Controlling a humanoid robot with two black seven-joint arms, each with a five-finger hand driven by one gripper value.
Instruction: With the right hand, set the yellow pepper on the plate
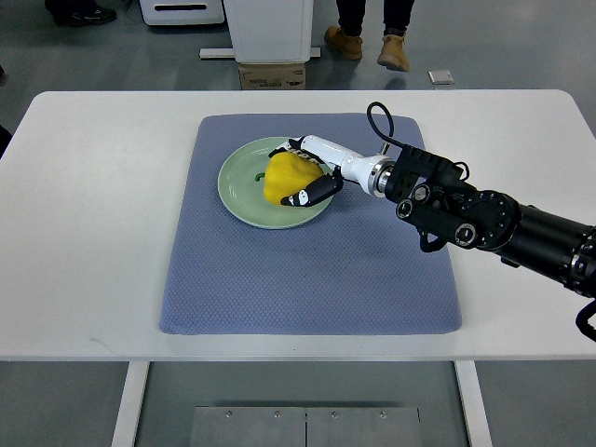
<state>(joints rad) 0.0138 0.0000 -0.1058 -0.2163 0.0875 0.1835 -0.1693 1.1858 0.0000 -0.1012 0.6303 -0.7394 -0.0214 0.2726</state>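
The yellow pepper (282,177) rests on the pale green plate (240,194), its green stem pointing left. My right hand (303,172) reaches in from the right, its white and black fingers (313,192) wrapped around the pepper's right side. The black forearm runs off to the right edge. The left arm does not show.
The plate lies on a blue-grey mat (307,270) in the middle of a white table (84,233). Beyond the far edge stand a cardboard box (272,74), a white pedestal (270,28) and a person's boots (368,44).
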